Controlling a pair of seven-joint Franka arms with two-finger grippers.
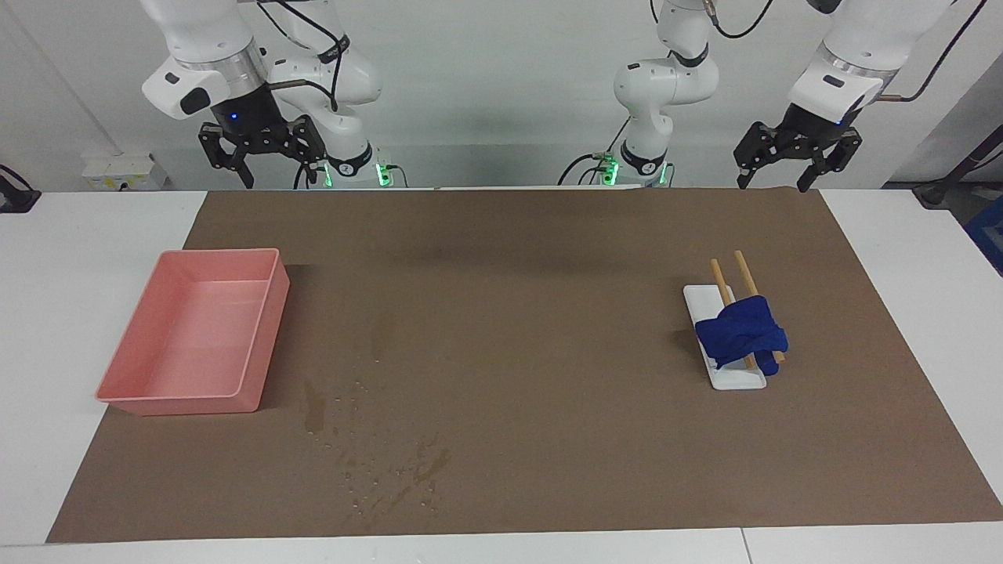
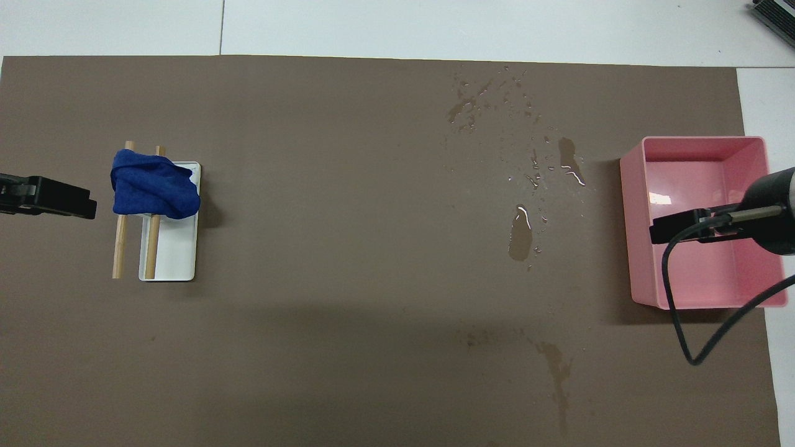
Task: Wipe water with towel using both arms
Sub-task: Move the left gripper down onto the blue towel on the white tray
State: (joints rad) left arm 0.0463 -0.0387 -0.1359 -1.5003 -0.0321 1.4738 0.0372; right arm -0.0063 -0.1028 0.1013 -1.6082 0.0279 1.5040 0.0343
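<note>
— Looking down at the table; what do you see?

— I see the towel point(image 1: 741, 333), blue and bunched up; it lies on two wooden sticks point(image 1: 746, 294), one along a small white tray point(image 1: 736, 377), the other beside it; all of that sits toward my left arm's end of the brown mat point(image 1: 517, 329).

— And the water?

— The water point(image 2: 520, 231) is in small puddles and drops on the mat, well apart from the towel, near the pink tub point(image 1: 196, 333); some drops lie farther from me than the tub's middle; the pink tub stands at my right arm's end, just beside the wet spots.

— Where are your hands?

— My left gripper point(image 1: 779, 174) hangs up in the air near the towel and tray, fingers spread wide, holding nothing; my right gripper point(image 1: 262, 160) hangs over the pink tub, fingers spread too, holding nothing; both arms wait.

— Anything in the way?

— Between the towel and the water the mat is bare; the sticks poke out from under the towel; a black cable point(image 2: 677, 298) loops from my right wrist over the tub in the view from above.
</note>
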